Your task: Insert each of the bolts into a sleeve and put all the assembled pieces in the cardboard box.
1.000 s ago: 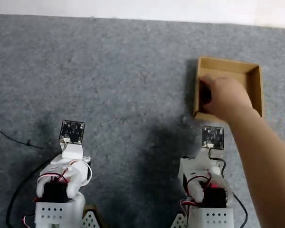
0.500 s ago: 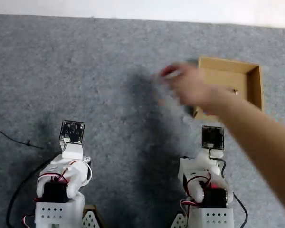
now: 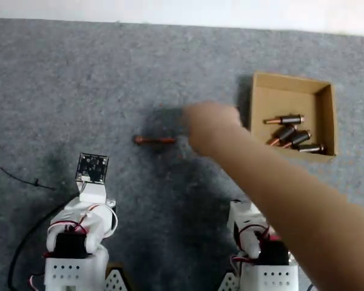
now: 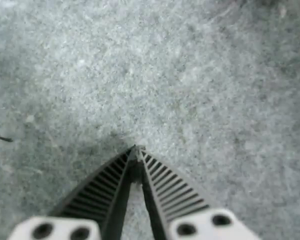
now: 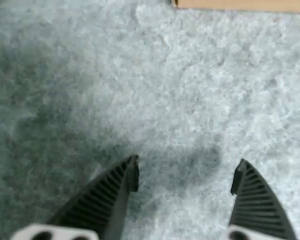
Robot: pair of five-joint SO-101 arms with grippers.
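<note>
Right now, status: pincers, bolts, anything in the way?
Left pincer shut, empty; right pincer open, empty. One bolt loose on table; four pieces in cardboard box. Person's hand over table, by the bolt.

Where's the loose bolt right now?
High view: the bolt lies on the grey mat, just left of a person's hand, well left of the cardboard box.

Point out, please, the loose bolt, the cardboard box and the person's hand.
loose bolt [image 3: 155,140], high view, middle of its shaft.
cardboard box [image 3: 270,100], high view, bare floor inside.
person's hand [image 3: 211,127], high view, back of the hand.
</note>
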